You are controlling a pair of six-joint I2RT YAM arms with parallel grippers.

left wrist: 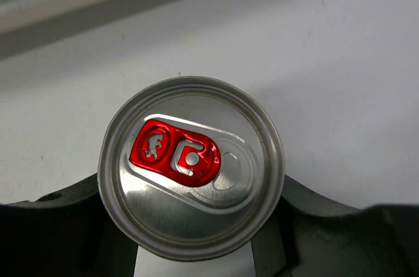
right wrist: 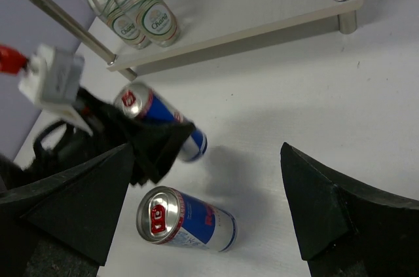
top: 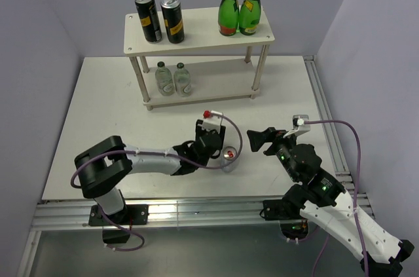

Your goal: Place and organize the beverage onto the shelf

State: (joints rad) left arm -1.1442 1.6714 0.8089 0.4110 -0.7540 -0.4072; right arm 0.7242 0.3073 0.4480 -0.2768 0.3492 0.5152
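My left gripper [top: 213, 141] is shut on a slim silver-blue can [right wrist: 163, 120]; its red tab shows in the left wrist view [left wrist: 177, 156], and the gripper hides it in the top view. I cannot tell whether this can touches the table. A second silver-blue can [top: 229, 154] stands free beside it, below it in the right wrist view [right wrist: 190, 219]. My right gripper [top: 256, 139] is open and empty, right of both cans. The shelf [top: 196, 31] holds two black-and-yellow cans [top: 160, 18] on top and two clear bottles [top: 173, 79] on the lower board.
Two tall green glass bottles [top: 239, 6] stand on the right of the shelf's top board. The lower board [right wrist: 262, 2] has bare room right of the clear bottles [right wrist: 141, 18]. A metal rail runs along the table's right and near edges.
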